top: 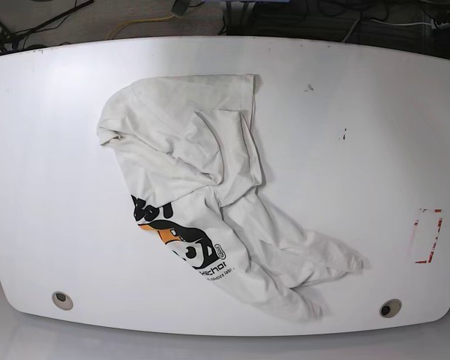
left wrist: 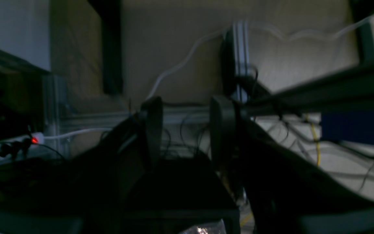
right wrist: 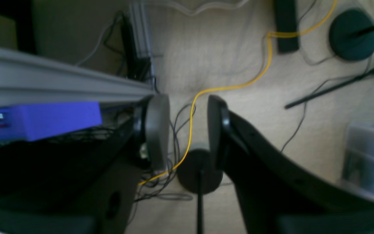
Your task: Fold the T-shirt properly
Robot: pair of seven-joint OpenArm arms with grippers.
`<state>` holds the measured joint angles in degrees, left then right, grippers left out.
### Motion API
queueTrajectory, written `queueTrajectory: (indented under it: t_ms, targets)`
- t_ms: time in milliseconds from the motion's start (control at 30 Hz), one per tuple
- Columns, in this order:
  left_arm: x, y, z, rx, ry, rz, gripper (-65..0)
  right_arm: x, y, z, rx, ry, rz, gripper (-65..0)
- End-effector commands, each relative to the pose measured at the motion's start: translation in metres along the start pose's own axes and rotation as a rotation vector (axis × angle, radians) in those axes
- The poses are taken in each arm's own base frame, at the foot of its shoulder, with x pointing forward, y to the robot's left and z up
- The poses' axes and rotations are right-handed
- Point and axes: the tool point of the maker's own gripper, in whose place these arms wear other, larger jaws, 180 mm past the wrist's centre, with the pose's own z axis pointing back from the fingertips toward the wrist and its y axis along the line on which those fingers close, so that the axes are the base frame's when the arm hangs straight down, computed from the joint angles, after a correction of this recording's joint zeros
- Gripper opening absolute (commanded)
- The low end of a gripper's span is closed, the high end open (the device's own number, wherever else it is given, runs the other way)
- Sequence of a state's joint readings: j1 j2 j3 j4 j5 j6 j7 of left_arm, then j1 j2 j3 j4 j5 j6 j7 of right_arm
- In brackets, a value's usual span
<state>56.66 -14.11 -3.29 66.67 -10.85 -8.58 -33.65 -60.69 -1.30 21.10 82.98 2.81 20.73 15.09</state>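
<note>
Jaws apart on left gripper (left wrist: 185,130) and right gripper (right wrist: 187,130); crumpled T-shirt (top: 210,195) on white table (top: 360,112) to be spread flat before any fold.

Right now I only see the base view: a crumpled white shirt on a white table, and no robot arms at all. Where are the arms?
Observer: Both are off the table. The right wrist view looks past the right gripper down at the floor, with a yellow cable running across it.
Operator: Is that gripper holding anything?
Observer: No. Its jaws stand apart with only floor between them.
Operator: And the other one?
Observer: The left gripper is open and empty too, in a dark view of cables and a power strip with a red light. Neither wrist view shows the T-shirt.
</note>
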Motion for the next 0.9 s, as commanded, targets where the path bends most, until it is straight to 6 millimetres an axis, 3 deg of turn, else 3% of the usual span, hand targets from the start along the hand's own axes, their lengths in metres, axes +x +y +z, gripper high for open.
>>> queueTrajectory:
  t_ms: [0, 300, 400, 533, 733, 867]
  targets:
    - [0.024, 0.004, 0.010, -0.011, -0.061, -0.006, -43.1, 0.027, 0.000, 0.009, 0.005, -0.046, 0.021, -46.3]
    - [0.095, -0.001, 0.035, -0.061, -0.209, 0.031, -42.9, 0.113, 0.022, 0.017, 0.076, -0.172, 0.059, -46.3]
    - [0.124, 0.003, 0.038, -0.046, -0.284, 0.043, -42.8, 0.150, 0.032, 0.010, 0.096, -0.224, 0.079, -46.3]
    - [0.153, -0.001, 0.038, -0.055, -0.362, 0.061, -42.2, 0.181, 0.050, -0.006, 0.169, -0.256, 0.103, -45.8]
    - [0.178, -0.008, 0.039, -0.077, -0.427, 0.082, -25.1, 0.215, 0.067, -0.031, 0.244, -0.262, 0.150, -45.5]
    - [0.190, -0.012, 0.038, -0.090, -0.459, 0.075, -22.6, 0.229, 0.079, -0.043, 0.292, -0.240, 0.209, -37.7]
